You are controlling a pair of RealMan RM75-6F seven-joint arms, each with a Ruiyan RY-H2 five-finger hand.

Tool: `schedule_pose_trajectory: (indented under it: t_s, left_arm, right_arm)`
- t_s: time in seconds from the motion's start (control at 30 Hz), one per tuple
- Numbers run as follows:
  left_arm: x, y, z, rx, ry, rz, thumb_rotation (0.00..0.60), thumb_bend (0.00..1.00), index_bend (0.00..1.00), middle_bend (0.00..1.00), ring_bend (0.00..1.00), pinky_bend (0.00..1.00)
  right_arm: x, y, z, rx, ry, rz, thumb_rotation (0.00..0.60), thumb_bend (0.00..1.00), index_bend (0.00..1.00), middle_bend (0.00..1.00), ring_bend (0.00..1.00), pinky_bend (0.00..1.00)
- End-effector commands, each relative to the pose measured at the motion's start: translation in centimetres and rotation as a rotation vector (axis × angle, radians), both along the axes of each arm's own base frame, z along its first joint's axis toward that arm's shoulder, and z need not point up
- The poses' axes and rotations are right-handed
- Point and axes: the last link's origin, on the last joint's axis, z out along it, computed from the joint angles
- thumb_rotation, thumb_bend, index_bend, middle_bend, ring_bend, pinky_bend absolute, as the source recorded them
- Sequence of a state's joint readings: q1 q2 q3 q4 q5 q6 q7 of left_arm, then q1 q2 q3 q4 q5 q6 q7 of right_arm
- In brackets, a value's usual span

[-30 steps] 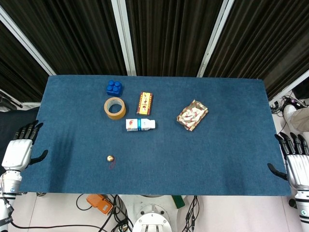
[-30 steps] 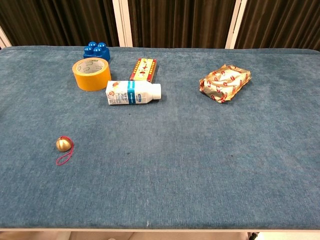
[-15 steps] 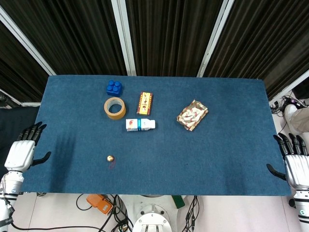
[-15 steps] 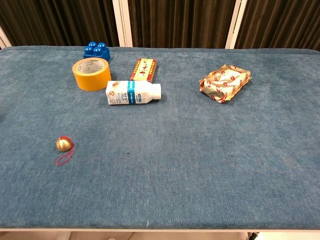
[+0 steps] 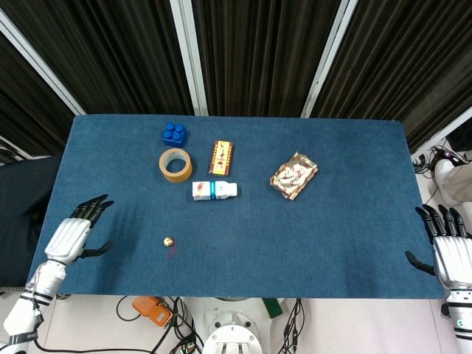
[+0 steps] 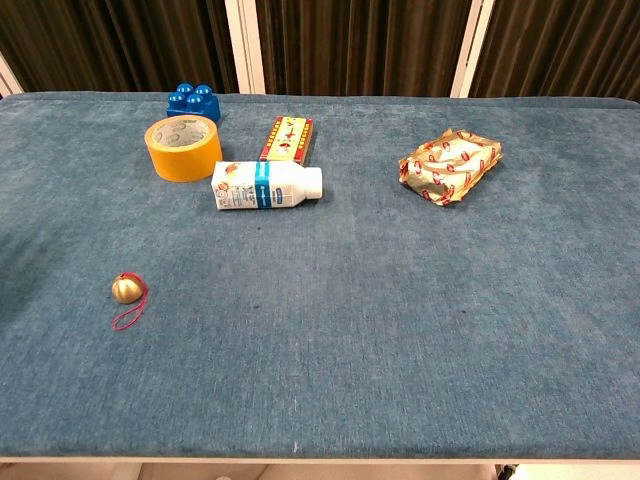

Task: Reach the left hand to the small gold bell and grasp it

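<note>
The small gold bell (image 5: 168,241) with a red cord loop lies on the blue table near its front left; the chest view shows the bell (image 6: 127,289) at the left. My left hand (image 5: 72,234) hovers over the table's front left corner, fingers spread and empty, well to the left of the bell. It does not show in the chest view. My right hand (image 5: 450,248) stays past the table's right edge, fingers spread, holding nothing.
Behind the bell stand a roll of tan tape (image 5: 175,164), a blue block (image 5: 174,133), a flat red-and-yellow box (image 5: 221,156) and a white bottle (image 5: 214,189) lying on its side. A crinkled snack packet (image 5: 294,175) lies right of centre.
My left hand has moved rightward from beside the table's left edge to over its front left corner, nearer the bell. The right hand has barely shifted.
</note>
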State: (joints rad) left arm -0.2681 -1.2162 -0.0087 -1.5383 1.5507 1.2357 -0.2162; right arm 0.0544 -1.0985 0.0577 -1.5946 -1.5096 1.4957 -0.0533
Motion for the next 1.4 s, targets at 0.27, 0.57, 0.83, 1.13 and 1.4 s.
schedule_pose_trajectory:
  t_s: [0.27,0.57,0.83,1.13,1.4]
  left_arm:
    - [1.6,2.2,-5.7,-0.113,-0.098,-0.042,0.6,0.24,0.2,0.0,0.0,0.08]
    - [1.4,3.0,-7.8,-0.145,-0.113,-0.031,0.6,0.21,0.25,0.0,0.0,0.08]
    - [0.7,2.8,-8.7,-0.172,-0.089,0.003,0.6,0.18,0.26,0.0,0.0,0.08]
    - [2.0,2.0,-9.7,-0.181,-0.063,-0.038,0.6,0.18,0.32,0.0,0.0,0.08]
    - [2.8,2.2,-10.6,-0.189,-0.071,-0.038,0.6,0.19,0.36,0.0,0.0,0.08]
  right_arm:
    - [-0.1,-0.1,0.1,-0.003,-0.004,-0.003,0.6,0.3,0.16,0.16,0.07,0.0]
    - [0.0,-0.1,0.0,-0.001,-0.004,-0.001,0.6,0.3,0.16,0.16,0.07,0.0]
    - [-0.1,-0.2,0.0,-0.002,-0.004,-0.004,0.6,0.3,0.16,0.16,0.07,0.0]
    - [-0.1,-0.3,-0.1,0.0,-0.001,-0.007,0.6,0.3,0.16,0.16,0.07,0.0]
    - [-0.1,-0.3,-0.1,0.001,0.001,-0.008,0.6,0.3,0.16,0.16,0.07,0.0]
